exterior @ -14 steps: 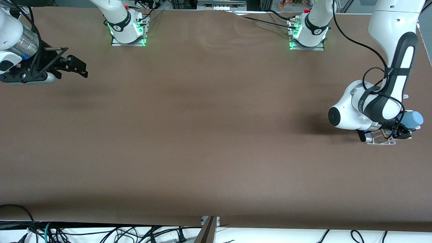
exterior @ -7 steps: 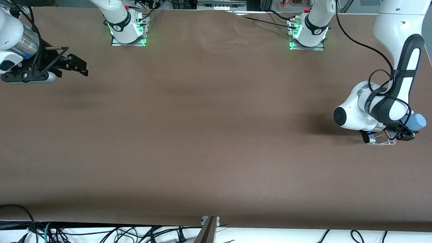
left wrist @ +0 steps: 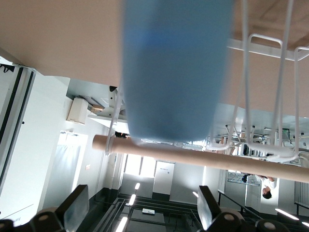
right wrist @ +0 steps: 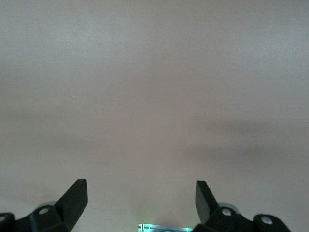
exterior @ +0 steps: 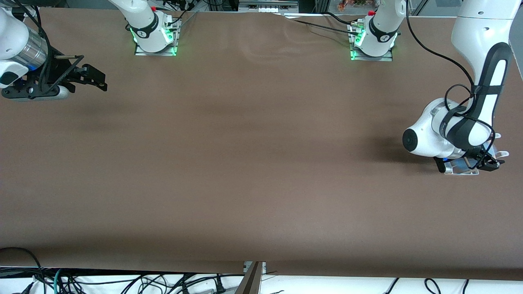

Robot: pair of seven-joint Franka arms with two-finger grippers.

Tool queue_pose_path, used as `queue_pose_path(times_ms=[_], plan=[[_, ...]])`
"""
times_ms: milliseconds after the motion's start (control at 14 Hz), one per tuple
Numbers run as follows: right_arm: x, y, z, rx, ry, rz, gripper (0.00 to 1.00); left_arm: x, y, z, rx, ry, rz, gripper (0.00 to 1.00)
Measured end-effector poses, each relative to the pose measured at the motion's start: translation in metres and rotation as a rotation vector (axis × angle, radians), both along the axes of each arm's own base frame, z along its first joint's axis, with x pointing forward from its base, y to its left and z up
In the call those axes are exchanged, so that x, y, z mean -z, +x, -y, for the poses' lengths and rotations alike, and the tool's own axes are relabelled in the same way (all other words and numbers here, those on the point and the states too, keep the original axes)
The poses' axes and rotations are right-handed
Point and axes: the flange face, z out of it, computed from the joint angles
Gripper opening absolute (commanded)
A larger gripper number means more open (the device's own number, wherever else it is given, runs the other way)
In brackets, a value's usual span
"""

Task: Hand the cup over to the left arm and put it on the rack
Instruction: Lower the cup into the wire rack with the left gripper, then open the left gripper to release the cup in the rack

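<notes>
The light-blue cup fills the left wrist view, resting among the white wire prongs of the rack, against its wooden dowel. My left gripper is open, its fingertips wide apart and short of the cup, holding nothing. In the front view the left gripper hangs low over the rack at the left arm's end of the table, and the arm hides part of the cup. My right gripper waits open and empty at the right arm's end; it also shows in the right wrist view.
The brown table stretches between the two arms. The arm bases with green lights stand along the table's edge farthest from the front camera. A long black cable loops down to the left wrist. Cables lie below the table's nearest edge.
The cup, which stuck out past the left wrist a second ago, has gone partly out of sight under the left arm. The left wrist has shifted slightly over the rack. The right arm has barely moved.
</notes>
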Motion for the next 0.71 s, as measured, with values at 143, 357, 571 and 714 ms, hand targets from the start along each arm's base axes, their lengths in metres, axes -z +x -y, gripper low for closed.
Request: queue_pose_path(times_ms=[143, 357, 571, 714], plan=[[0.000, -0.001, 0.000, -0.001, -0.001, -0.007, 0.99, 0.000, 0.000, 0.000, 0.000, 0.000, 0.005, 1.00], [0.001, -0.003, -0.002, -0.005, -0.002, -0.020, 0.99, -0.006, 0.003, 0.001, -0.024, -0.013, 0.050, 1.00], [0.001, -0.007, -0.003, -0.009, -0.005, -0.052, 0.99, -0.025, 0.009, 0.001, -0.179, -0.085, 0.130, 1.00], [-0.007, -0.006, -0.003, -0.009, -0.004, -0.040, 0.99, -0.047, 0.016, 0.009, -0.295, -0.140, 0.177, 1.00]])
